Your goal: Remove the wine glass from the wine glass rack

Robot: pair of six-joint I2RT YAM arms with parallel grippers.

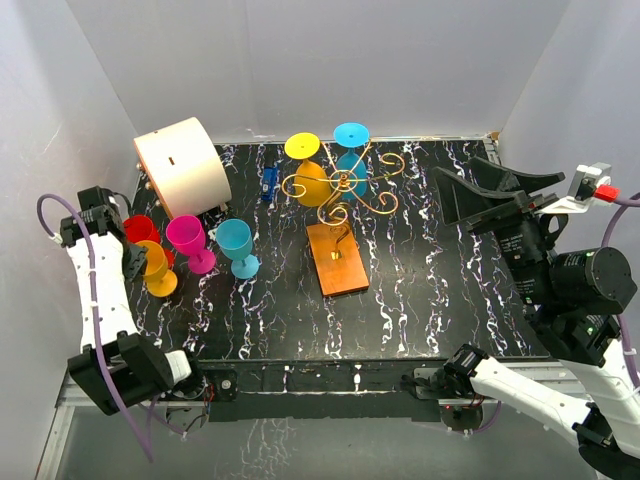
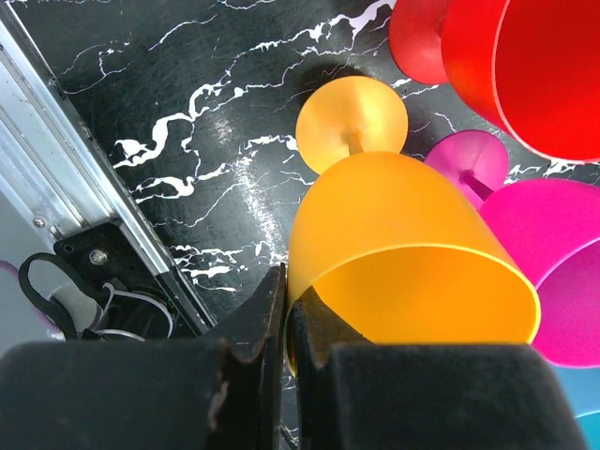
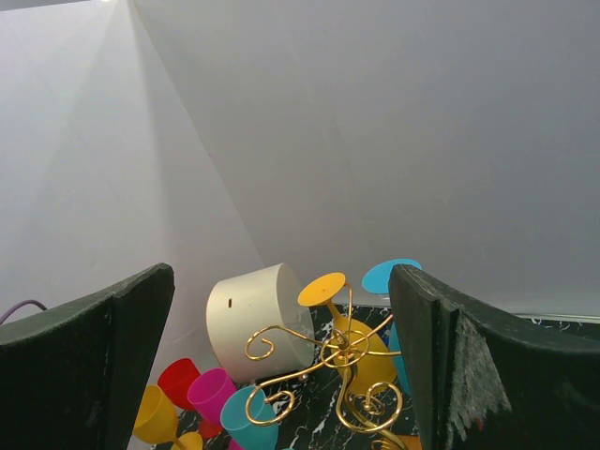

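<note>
The gold wire wine glass rack stands on its wooden base mid-table. A yellow wine glass and a blue wine glass hang upside down from it. Both show in the right wrist view, with the rack, the yellow glass and the blue glass's foot. My right gripper is open and empty, off to the rack's right. My left gripper is shut on the rim of an orange wine glass that stands at the far left.
Red, magenta and teal glasses stand upright next to the orange one. A white cylinder lies at the back left. A small blue object lies beside it. The table's metal front edge is close to the left gripper.
</note>
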